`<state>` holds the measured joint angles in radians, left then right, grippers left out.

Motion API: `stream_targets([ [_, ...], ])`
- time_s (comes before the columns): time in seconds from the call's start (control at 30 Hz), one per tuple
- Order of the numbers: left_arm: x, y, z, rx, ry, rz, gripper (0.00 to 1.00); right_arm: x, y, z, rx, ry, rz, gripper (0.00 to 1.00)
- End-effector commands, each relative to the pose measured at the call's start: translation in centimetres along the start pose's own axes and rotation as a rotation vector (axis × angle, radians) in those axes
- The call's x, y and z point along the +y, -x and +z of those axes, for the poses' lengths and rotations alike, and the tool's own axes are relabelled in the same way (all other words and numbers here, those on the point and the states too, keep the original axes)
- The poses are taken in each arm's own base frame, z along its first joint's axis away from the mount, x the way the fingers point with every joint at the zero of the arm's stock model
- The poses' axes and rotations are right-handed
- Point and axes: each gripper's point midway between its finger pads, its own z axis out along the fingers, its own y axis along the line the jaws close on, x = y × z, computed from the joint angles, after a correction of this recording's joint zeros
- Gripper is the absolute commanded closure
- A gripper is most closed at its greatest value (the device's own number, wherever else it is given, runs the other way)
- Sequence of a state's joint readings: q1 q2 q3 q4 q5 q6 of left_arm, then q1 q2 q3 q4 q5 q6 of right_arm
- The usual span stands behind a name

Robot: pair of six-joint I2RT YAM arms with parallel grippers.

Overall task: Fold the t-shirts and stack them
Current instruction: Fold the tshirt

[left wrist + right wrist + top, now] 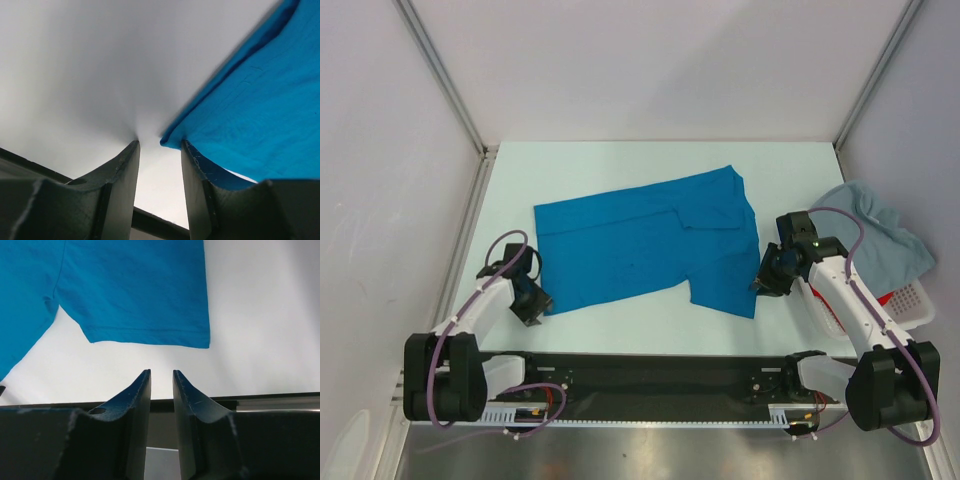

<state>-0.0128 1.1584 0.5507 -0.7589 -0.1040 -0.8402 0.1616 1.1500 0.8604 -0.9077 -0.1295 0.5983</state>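
The bright blue t-shirt [645, 240] lies partly folded on the bench [620, 165], its long axis running left to right between the arms. The left hand [532, 305] is narrowly parted and grips nothing; the shirt's near-left corner sits just ahead of its fingertips, offset rightward. The right hand [767, 283] is likewise narrowly parted and empty, with the hem ahead but apart. The left hand is judged nearer.
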Motion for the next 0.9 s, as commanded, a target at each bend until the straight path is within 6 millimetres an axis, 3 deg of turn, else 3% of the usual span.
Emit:
stream_targets([
  [0.0, 0.1, 0.6, 0.5, -0.033, 0.011, -0.038, 0.56, -0.3, 0.1, -0.1, -0.009, -0.009, -0.001, 0.70],
  [0.4, -0.8, 1.0, 1.7, -0.021, 0.007, -0.040, 0.64, -1.3, -0.8, 0.6, 0.005, -0.039, 0.026, 0.70],
  [0.57, -1.3, 2.0, 1.9, -0.049, 0.001, -0.014, 0.73, -1.5, -0.8, 0.7, 0.013, -0.057, 0.031, 0.69],
  [0.73, -2.0, 2.7, 1.9, -0.058, -0.005, 0.009, 0.92, -1.6, -0.9, 1.1, 0.022, -0.064, 0.040, 0.62],
  [0.77, -2.0, 2.9, 1.8, -0.062, -0.001, 0.008, 1.00, -1.7, -0.9, 1.4, 0.031, -0.074, 0.051, 0.61],
  [0.87, -2.4, 2.9, 1.3, -0.062, -0.021, 0.006, 1.00, -1.7, -0.9, 2.1, 0.044, -0.082, 0.073, 0.55],
])
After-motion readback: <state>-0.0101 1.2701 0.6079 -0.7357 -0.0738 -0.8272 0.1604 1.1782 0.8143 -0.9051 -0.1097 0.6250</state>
